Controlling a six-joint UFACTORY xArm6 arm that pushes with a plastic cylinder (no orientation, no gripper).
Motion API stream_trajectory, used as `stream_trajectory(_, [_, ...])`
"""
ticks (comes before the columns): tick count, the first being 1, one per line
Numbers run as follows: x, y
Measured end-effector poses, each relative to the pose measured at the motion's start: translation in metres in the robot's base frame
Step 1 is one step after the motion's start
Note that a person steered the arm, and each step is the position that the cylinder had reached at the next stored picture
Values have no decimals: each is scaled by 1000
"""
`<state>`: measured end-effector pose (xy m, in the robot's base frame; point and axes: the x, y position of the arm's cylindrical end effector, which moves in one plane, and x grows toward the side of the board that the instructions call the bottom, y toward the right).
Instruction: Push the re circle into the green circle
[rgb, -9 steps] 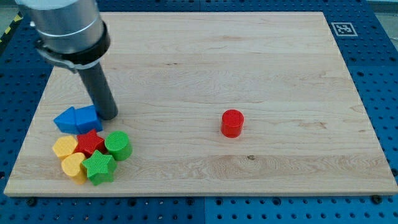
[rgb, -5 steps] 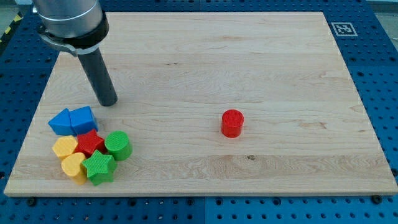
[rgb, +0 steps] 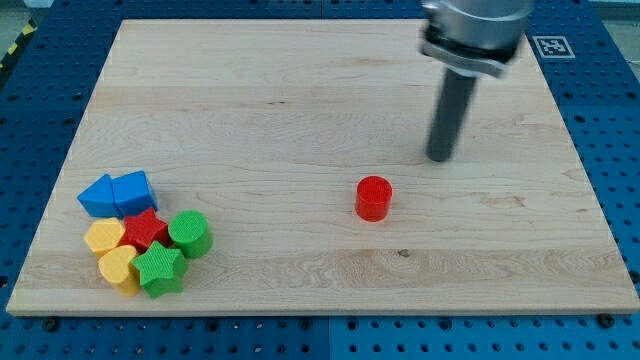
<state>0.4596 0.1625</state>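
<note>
Up-right of red circle (rgb: 374, 197): my tip (rgb: 438, 158), apart.

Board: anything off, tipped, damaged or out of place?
Nothing damaged or tipped. The red circle stands alone mid-board, far from the green circle, which sits in the cluster at the view's lower left touching the red star and green star. My tip is up-right of the red circle, apart from it.
</note>
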Motion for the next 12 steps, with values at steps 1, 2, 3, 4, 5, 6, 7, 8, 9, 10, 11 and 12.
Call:
stream_trajectory(1, [47, 34])
stream_trajectory(2, [63, -12])
stream_trajectory(3, [63, -94])
stream_trajectory(4, [63, -179])
stream_trajectory(5, [62, -203])
stream_trajectory(6, [58, -165])
stream_trajectory(7, [35, -145])
stream_trajectory(8, [15, -151])
stream_trajectory(9, [21, -193])
stream_trajectory(10, [38, -237])
stream_trajectory(11, [38, -233])
stream_trajectory(12, [41, -223])
